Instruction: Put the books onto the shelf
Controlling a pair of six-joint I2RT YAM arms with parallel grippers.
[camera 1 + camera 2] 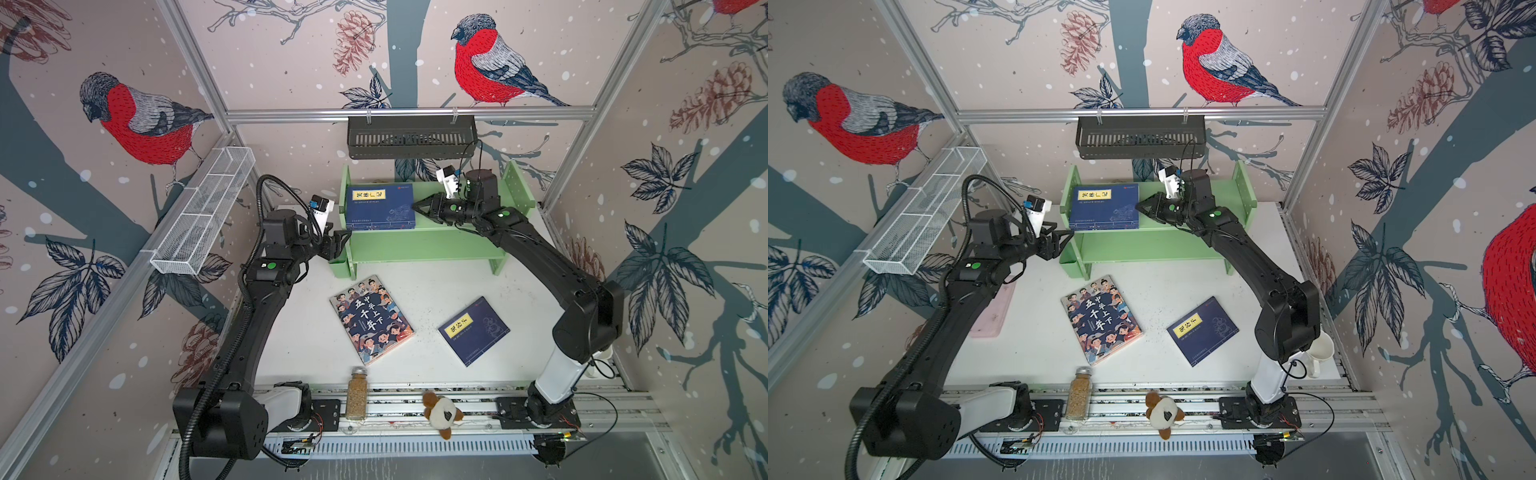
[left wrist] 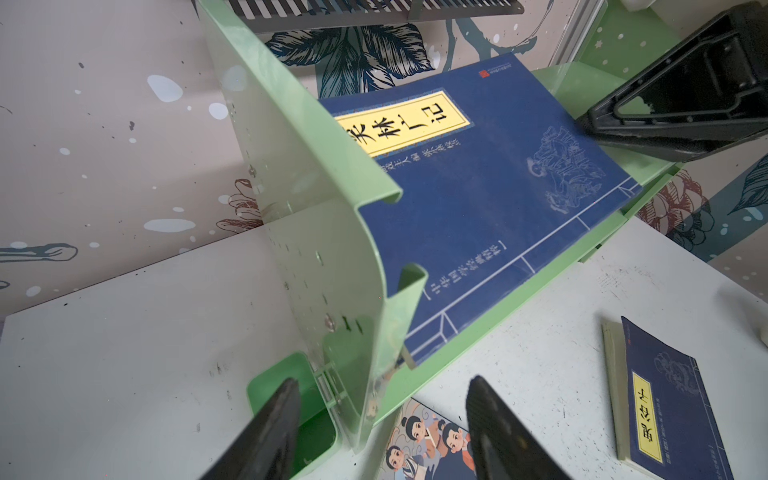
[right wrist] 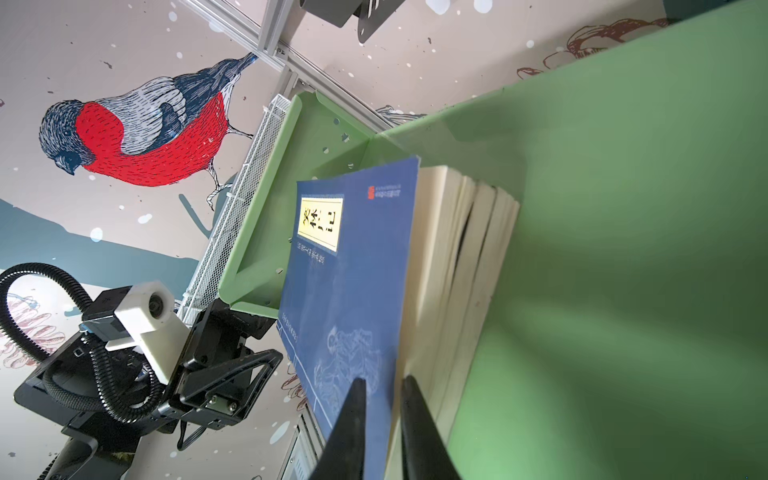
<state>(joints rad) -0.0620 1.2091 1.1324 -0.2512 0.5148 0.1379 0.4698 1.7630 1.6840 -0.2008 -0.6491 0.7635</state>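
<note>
On the top board of the light green shelf [image 1: 424,245] lies a stack of navy books [image 1: 380,206] with a yellow label. My right gripper [image 1: 415,206] is shut on the right edge of the top navy book [image 3: 349,257], one finger on the cover and the other on the page edges. My left gripper [image 1: 343,241] is open and straddles the shelf's left side panel [image 2: 291,166] by the small green cup [image 2: 266,386], holding nothing. The larger cartoon book [image 1: 371,319] and another navy book [image 1: 474,330] lie flat on the white table.
A black slotted basket [image 1: 411,137] hangs on the back rail above the shelf. A white wire basket [image 1: 203,212] is mounted on the left wall. At the front rail stand a grain jar [image 1: 357,395] and a plush toy [image 1: 442,413]. A white mug [image 1: 1318,353] sits behind the right arm.
</note>
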